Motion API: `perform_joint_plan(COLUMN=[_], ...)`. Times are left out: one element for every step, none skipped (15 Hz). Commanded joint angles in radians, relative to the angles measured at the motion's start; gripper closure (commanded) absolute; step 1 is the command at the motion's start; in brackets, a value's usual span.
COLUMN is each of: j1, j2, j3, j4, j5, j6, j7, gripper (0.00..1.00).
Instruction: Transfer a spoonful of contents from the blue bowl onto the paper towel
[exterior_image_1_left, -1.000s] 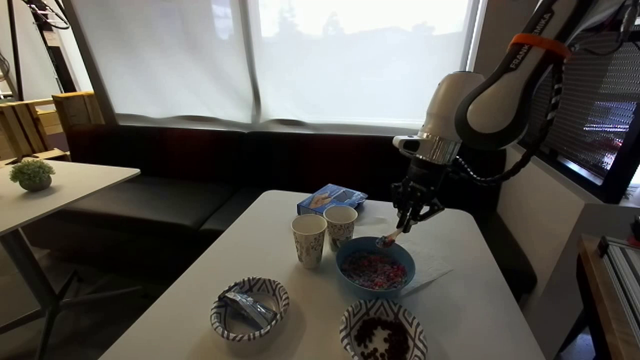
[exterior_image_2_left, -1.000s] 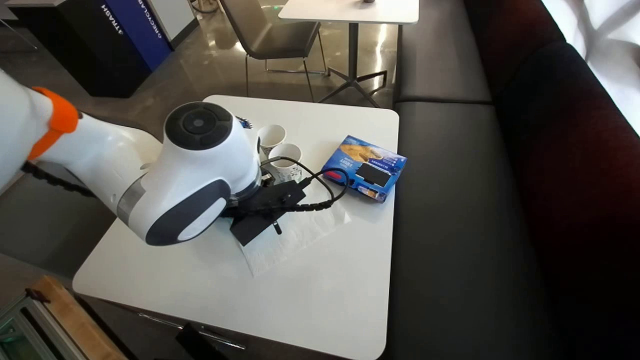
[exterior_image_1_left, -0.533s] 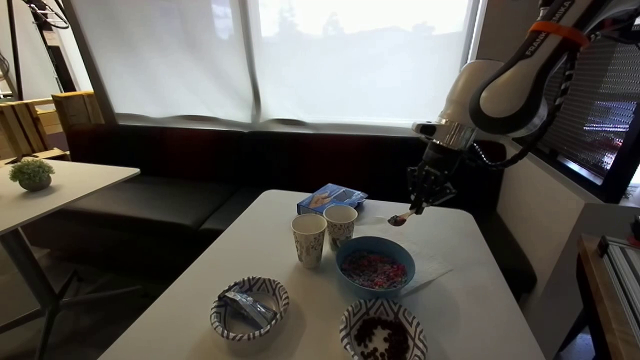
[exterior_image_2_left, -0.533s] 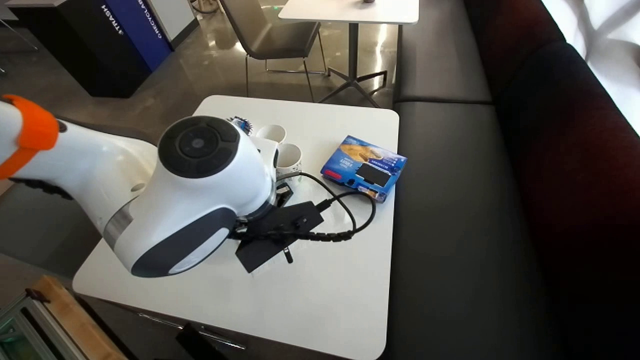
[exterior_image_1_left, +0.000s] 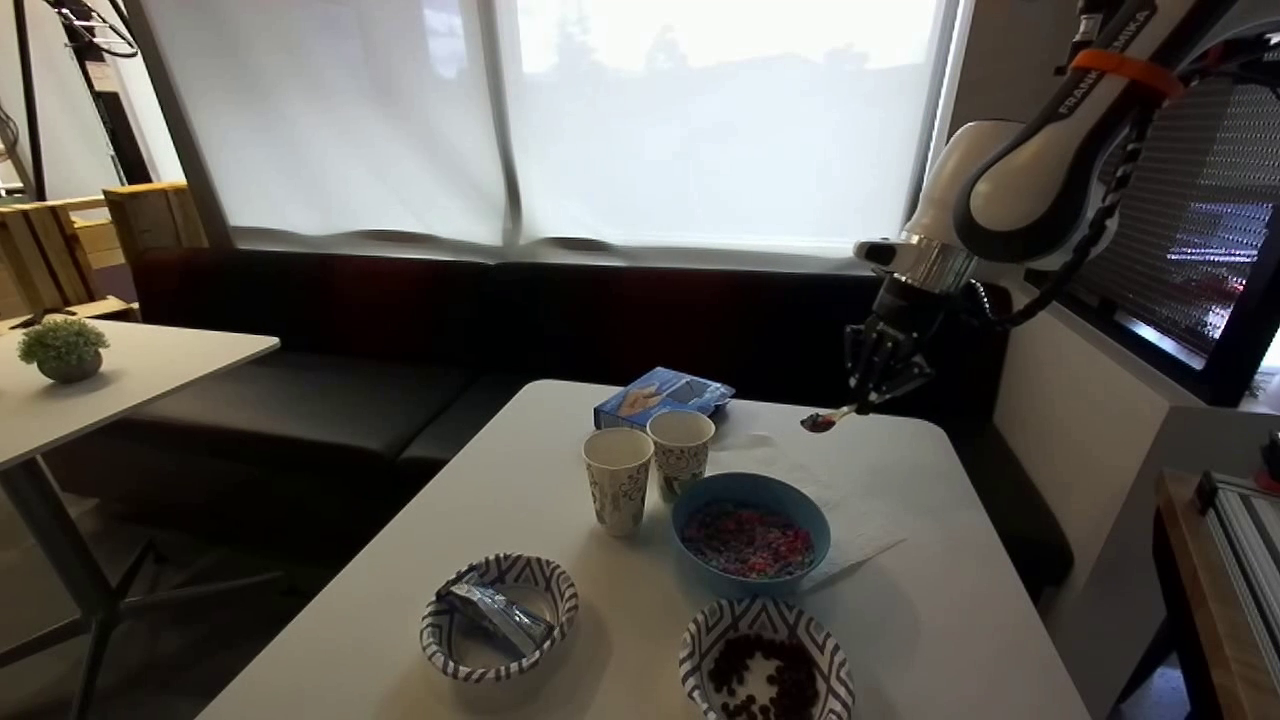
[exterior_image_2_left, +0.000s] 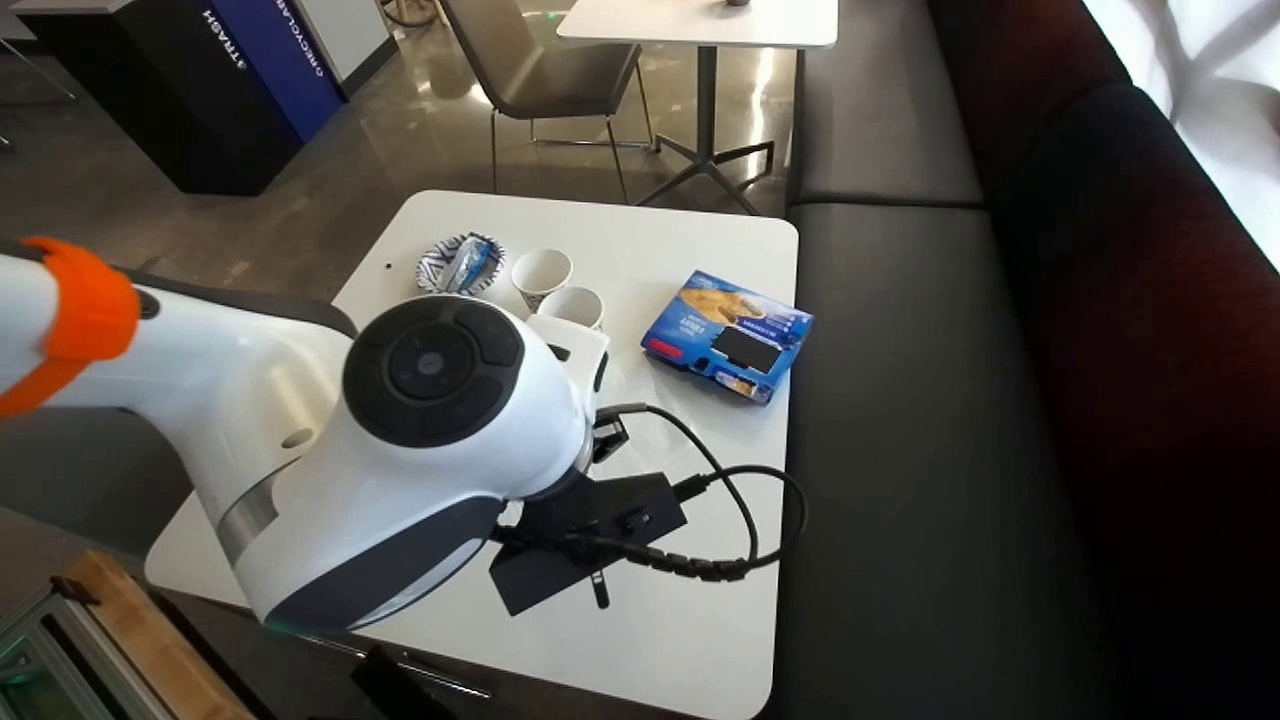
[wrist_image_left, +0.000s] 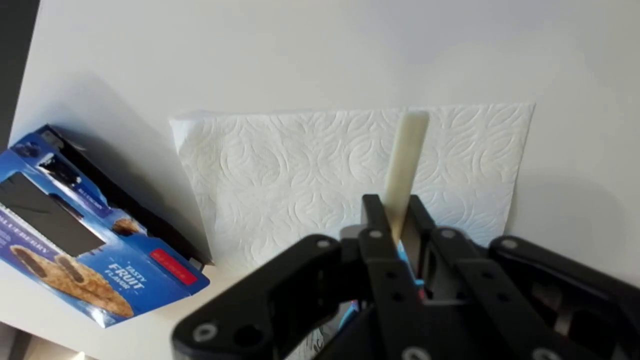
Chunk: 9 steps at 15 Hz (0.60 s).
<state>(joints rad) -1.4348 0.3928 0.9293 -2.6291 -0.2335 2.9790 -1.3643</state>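
Noted in an exterior view: blue bowl (exterior_image_1_left: 748, 590) holding contents (exterior_image_1_left: 750, 540), between the counter's (exterior_image_1_left: 930, 615) left and right edges; loaded spoon (exterior_image_1_left: 830, 417), raised; paper towel (exterior_image_1_left: 848, 528), flat, toward right edge; end effector (exterior_image_1_left: 862, 404) pinching spoon, toward far right corner.
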Motion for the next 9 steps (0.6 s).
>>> perform_joint_plan(j1=[0.077,0.108,0.142,0.179,0.220,0.258,0.306,0.349,0.442], j2=[-0.060,-0.062,-0.063,-0.065,-0.064,-0.061,-0.063,-0.060,-0.070], j3=[-0.081,-0.110,-0.142,-0.175,-0.209,-0.241,-0.278,-0.311,-0.378], j4=[-0.010,-0.007,-0.003,-0.001,0.004,0.008,0.013,0.021,0.028], j5=[0.002,-0.002,-0.005,-0.011,-0.012,-0.016,-0.025,-0.034,0.020], j6=[-0.029,-0.035,-0.041,-0.043,-0.051,-0.055,-0.062,-0.072,-0.076], j7=[0.080,0.101,0.125,0.149,0.182,0.208,0.241,0.272,0.259], gripper=[0.97,0.97,0.97,0.97,0.97,0.97,0.97,0.97,0.97])
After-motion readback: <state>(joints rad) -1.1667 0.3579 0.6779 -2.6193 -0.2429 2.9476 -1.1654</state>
